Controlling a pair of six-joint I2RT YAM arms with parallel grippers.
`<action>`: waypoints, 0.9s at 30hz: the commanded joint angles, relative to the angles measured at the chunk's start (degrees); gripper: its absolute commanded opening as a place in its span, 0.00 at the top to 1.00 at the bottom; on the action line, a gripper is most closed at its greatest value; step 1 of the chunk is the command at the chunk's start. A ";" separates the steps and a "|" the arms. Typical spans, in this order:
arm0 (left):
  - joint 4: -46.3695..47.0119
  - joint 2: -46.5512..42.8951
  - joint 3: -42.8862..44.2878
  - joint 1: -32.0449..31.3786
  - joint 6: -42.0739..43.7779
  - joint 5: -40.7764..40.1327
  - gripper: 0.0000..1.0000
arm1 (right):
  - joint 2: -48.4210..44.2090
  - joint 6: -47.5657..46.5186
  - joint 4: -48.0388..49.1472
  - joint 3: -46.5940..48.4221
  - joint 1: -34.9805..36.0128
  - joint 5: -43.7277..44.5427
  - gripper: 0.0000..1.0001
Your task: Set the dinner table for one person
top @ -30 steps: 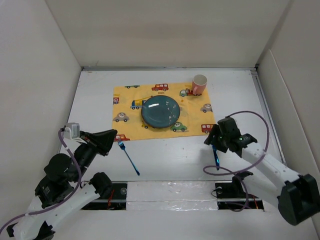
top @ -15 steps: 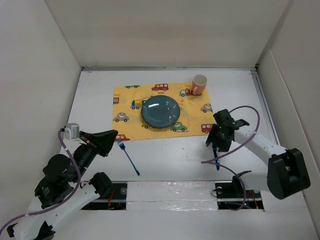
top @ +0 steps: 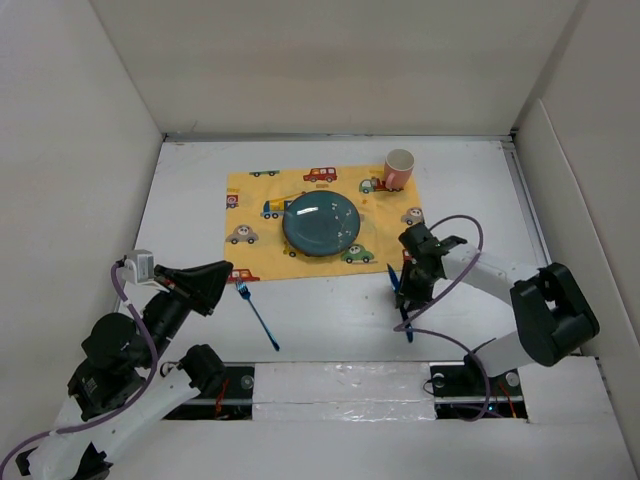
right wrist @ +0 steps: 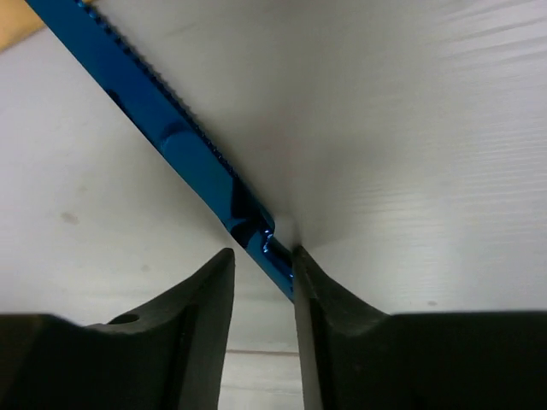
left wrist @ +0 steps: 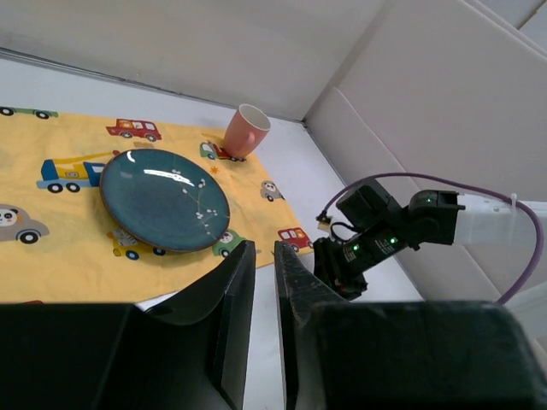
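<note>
A blue knife (top: pixel 404 315) lies slanted on the white dinner table (top: pixel 180 200), just in front of the yellow car-printed cloth (top: pixel 250 215). My right gripper (top: pixel 408 285) is closing on it. In the right wrist view the knife (right wrist: pixel 162 120) runs from upper left down between the fingertips of that gripper (right wrist: pixel 261 251). On the cloth stand a dark teal plate (top: pixel 322 222) and a pink cup (top: pixel 399 168). A blue fork (top: pixel 257 315) lies near the cloth's front left corner. My left gripper (top: pixel 230 268) hovers beside the fork, shut and holding nothing.
White walls enclose the table on three sides. The left wrist view shows the plate (left wrist: pixel 164 199), the cup (left wrist: pixel 246 130) and the right arm's wrist (left wrist: pixel 376 243) past my left gripper (left wrist: pixel 263 246). Purple cables loop from both arms.
The right gripper has swung left toward the cloth, taking the blue knife along. The left arm has barely moved.
</note>
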 commanded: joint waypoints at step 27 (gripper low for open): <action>3.16 -1.23 -0.39 0.13 0.81 1.37 0.86 | 18.00 8.66 5.27 4.63 28.16 16.80 0.62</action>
